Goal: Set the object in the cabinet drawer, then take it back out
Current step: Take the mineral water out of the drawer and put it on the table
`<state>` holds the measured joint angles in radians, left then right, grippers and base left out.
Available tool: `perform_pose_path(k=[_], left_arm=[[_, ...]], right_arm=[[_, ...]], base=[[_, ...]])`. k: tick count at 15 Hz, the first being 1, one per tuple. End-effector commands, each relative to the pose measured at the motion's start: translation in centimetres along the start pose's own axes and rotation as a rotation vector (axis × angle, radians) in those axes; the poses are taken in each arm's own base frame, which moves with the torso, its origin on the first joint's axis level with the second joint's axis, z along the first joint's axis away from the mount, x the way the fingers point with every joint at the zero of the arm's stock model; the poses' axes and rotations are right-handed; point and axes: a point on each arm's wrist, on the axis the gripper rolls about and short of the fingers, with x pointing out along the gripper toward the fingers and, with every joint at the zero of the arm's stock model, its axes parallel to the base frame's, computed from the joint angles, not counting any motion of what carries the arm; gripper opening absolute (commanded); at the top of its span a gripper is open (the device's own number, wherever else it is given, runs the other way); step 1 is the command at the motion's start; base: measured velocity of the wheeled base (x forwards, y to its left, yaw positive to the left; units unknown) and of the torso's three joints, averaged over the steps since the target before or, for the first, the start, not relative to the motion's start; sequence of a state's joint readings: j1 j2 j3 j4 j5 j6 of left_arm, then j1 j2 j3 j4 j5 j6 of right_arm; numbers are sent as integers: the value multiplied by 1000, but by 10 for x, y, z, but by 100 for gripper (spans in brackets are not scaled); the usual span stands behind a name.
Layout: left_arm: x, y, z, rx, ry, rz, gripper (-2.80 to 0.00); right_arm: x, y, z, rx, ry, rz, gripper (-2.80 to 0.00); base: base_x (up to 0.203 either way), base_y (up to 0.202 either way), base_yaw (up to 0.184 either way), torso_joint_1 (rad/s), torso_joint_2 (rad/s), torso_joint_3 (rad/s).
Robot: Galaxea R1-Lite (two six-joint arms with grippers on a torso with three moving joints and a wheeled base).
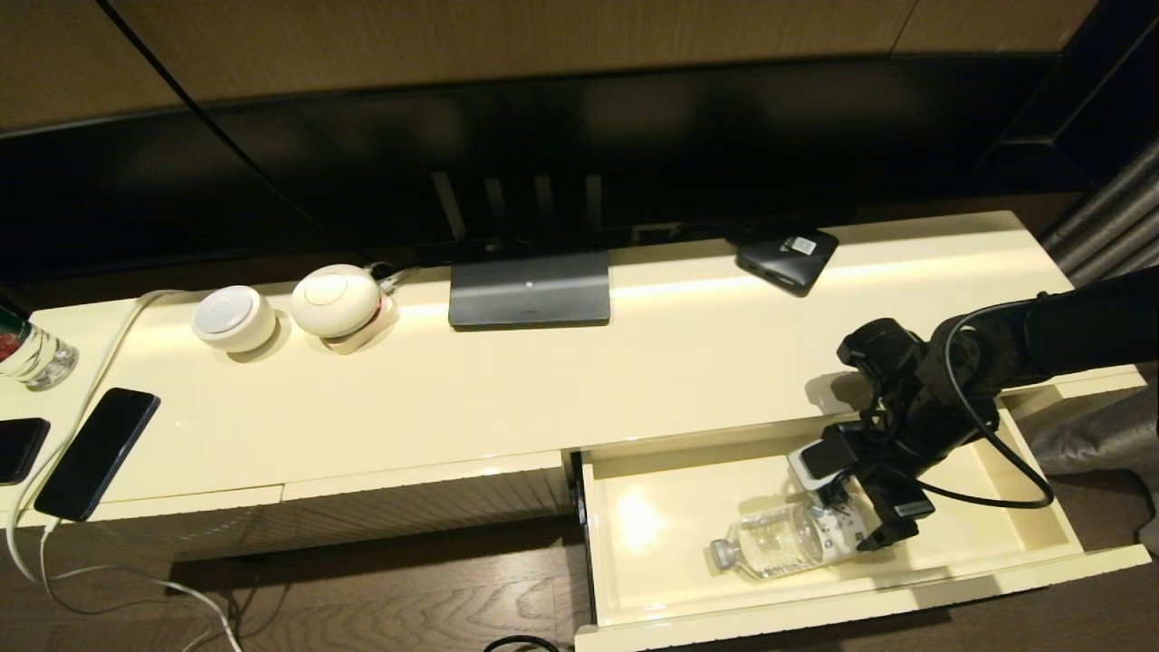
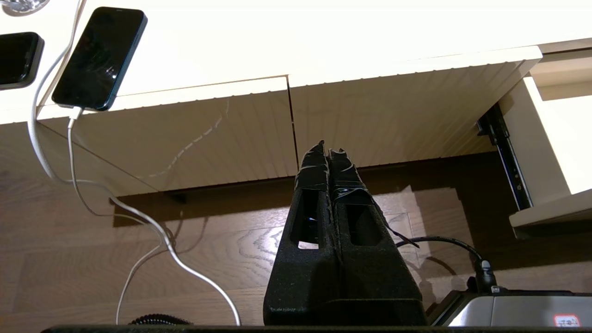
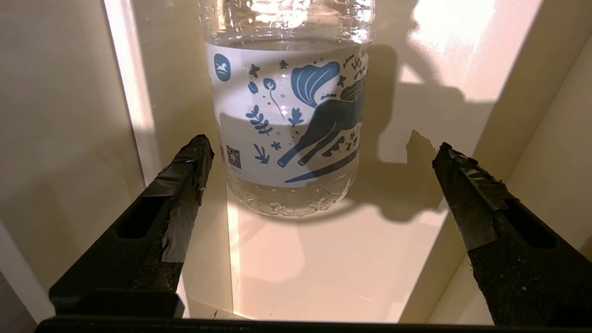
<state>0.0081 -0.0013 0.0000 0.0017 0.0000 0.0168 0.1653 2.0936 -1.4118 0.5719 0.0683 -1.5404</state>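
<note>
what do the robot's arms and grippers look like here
The right arm is matte black with chunky round joints, and a loose black cable loops alongside its wrist. The right gripper has two long black tapering fingers with slotted cut-outs and tips wrapped in wrinkled black tape. The left gripper is the same build: black, slotted, taped at the tips.

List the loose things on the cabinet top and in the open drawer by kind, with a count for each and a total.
Plastic water bottle, lying in the drawer: 1
Glass bottle: 1
Phones: 2
Round white devices: 2
Grey router: 1
Small black box: 1
Total: 8
</note>
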Motion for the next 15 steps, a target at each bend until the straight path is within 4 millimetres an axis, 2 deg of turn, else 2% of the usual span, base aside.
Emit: perform_pose_path(k=[1, 15], left_arm=[[0, 0, -1, 0, 4, 1, -280], [0, 0, -1, 0, 4, 0, -280]], right_arm=[[0, 1, 0, -6, 2, 6, 0], [3, 14, -2, 5, 13, 53, 0]], base=[[0, 0, 0, 0, 0, 0], [0, 0, 0, 0, 0, 0]])
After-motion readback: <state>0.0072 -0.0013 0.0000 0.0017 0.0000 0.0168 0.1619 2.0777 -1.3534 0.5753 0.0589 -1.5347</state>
